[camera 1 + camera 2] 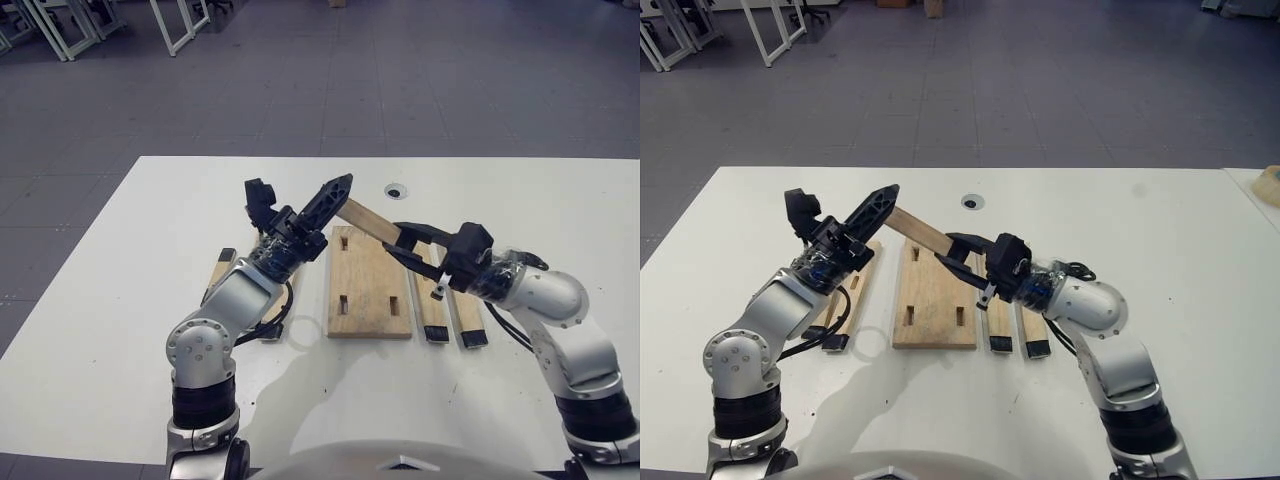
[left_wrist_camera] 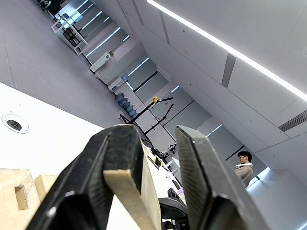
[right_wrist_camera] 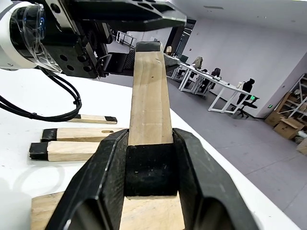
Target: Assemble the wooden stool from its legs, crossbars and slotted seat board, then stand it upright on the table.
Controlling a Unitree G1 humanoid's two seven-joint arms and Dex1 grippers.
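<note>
A wooden leg is held in the air above the far end of the seat board, slanting upward from the robot's right to its left. It is a pale, straight, square-edged bar of light wood with a black cap on each end.

The lower end is pinched between the two fingers of the right gripper; in the right wrist view both black fingers are seen pressed against the sides of the cap. The upper, black-capped end is placed between the fingers of the left gripper. In the left wrist view these fingers are seen spread: the wood is laid against one finger, while a gap is left to the other.

The seat board is laid flat on the white table, between the two arms. It is a rectangular plank of the same pale wood, and small rectangular slots are cut through it.

Just to the right of the board, two more legs are laid flat side by side, with black caps on their near ends. To the left of the board, further wooden pieces are laid on the table, partly covered by the left arm. A round hole is set in the table beyond the board.
</note>
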